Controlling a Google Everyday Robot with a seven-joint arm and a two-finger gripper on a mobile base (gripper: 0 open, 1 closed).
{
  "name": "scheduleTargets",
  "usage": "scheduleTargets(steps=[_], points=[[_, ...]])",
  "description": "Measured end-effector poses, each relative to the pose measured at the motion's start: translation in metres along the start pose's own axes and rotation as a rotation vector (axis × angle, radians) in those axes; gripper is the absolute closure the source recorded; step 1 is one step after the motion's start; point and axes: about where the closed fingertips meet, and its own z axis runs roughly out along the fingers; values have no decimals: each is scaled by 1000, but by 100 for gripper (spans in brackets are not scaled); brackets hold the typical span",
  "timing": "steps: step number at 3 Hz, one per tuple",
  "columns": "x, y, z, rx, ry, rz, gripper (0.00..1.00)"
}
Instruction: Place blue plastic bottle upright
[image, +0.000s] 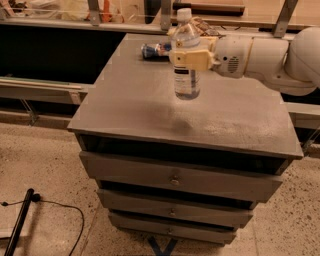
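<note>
The clear, faintly blue plastic bottle (186, 75) with a white cap and white label stands upright, its base on or just above the grey cabinet top (150, 107). My gripper (189, 59) reaches in from the right on a white arm and is shut around the bottle's upper body with its tan fingers (192, 58). The bottle's shoulder is partly hidden behind the fingers.
A small blue-and-silver drink can (155, 50) lies on its side at the back of the cabinet top. The cabinet has three drawers (175, 179) below. A dark counter with glass railing runs behind. A black cable (55, 206) lies on the speckled floor at left.
</note>
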Motion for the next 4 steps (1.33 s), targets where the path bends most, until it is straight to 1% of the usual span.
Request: scheduleTargets(steps=[1, 2, 3, 4], points=[[-14, -12, 5, 106, -115, -49, 100], [-16, -21, 14, 180, -123, -105, 100], [-6, -31, 29, 213, -123, -114, 100], [5, -36, 41, 224, -137, -108, 100]])
